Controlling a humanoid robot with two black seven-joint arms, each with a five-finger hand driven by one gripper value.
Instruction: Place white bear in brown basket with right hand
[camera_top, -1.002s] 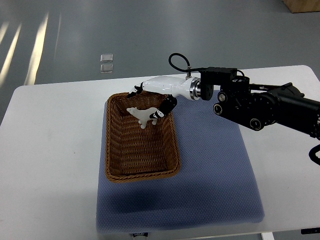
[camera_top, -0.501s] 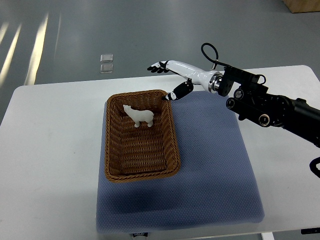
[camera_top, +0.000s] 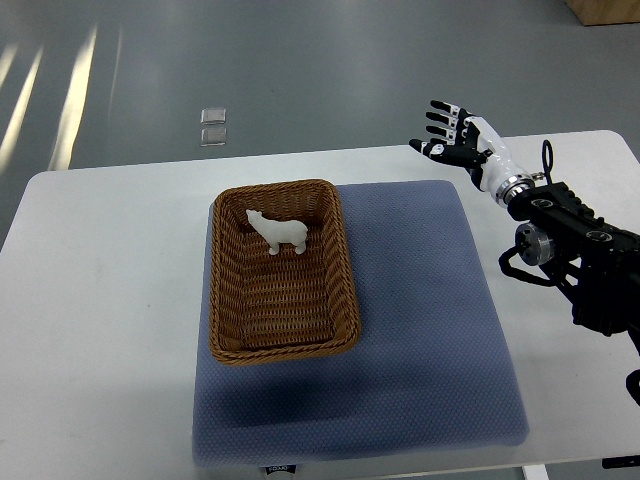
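The bear (camera_top: 278, 232) stands in the basket (camera_top: 340, 262) and the right hand (camera_top: 455, 140) hangs spread and empty over the table's (camera_top: 100, 280) far edge — little risk remains beyond an arm swing clipping the rim.

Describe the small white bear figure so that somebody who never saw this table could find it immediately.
On the white table lies a blue-grey padded mat, and on the mat's left part sits a brown woven wicker basket. The small white bear figure stands inside the basket, near its far end. It is the only thing in the basket, pale against the brown weave.
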